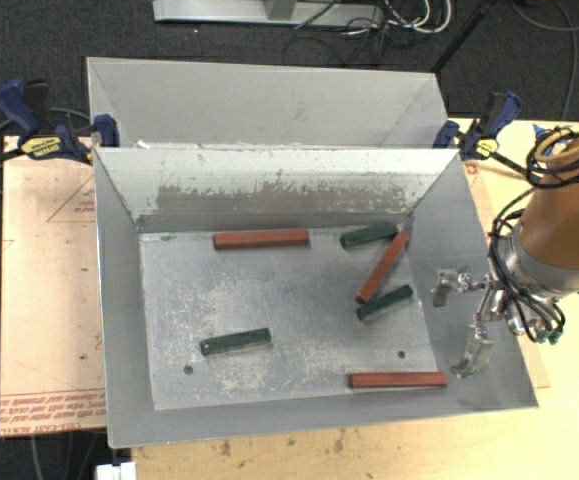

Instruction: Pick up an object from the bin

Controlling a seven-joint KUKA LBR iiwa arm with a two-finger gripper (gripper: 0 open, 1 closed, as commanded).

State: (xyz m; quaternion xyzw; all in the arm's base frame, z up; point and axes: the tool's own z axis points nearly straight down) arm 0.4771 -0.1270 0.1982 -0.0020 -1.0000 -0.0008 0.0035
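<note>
Gripper (463,324) at the bin's (119,298) right wall, fingers spread, nothing between them. Nearest thing: red-brown bar (397,379) flat on the floor at front right, its right end just beside the lower finger (474,356). Left of the gripper: dark green bar (384,303), tilted red bar (382,266), second green bar (369,235). Well apart: long red bar (261,239) at the back, green bar (235,342) front left.

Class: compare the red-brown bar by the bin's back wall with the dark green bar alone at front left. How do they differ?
Colour: the red-brown bar is rust red, the green bar dark green. Length: the red-brown bar is longer than the green bar. Both lie flat, crosswise, touching nothing else.
</note>
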